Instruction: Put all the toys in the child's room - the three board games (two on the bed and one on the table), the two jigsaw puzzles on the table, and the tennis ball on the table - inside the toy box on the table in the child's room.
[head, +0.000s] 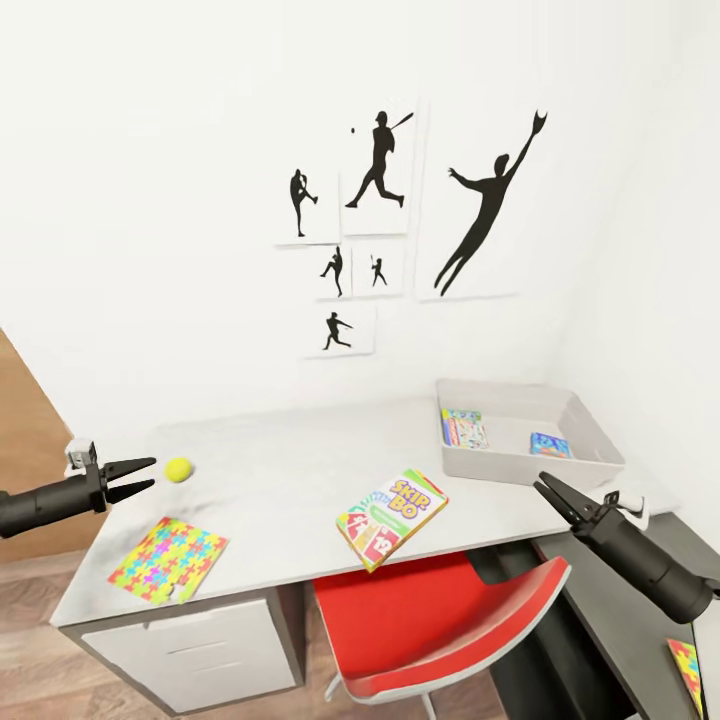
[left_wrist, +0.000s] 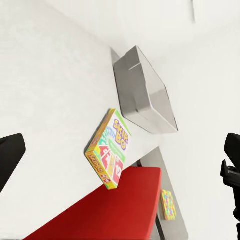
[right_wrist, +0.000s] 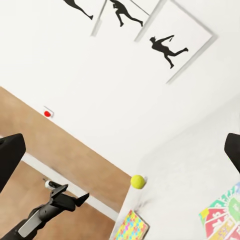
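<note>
Toy box (head: 590, 452) sits at the far corner of the desk (head: 290, 480) with two small game boxes already lying in it, so that part looks done. Skip-Bo game (head: 392, 517) is well short of the box, poking over the desk's front edge above the red chair (head: 440, 620). Tennis ball (head: 179, 469) is way off at the opposite end from the box, just ahead of the left end effector (head: 145, 475), which is open and empty. One puzzle (head: 168, 560) lies near the ball, another (head: 687, 672) on the lower dark top. Right end effector (head: 545, 487) hovers just in front of the box; its fingers are wide open, holding nothing.
</note>
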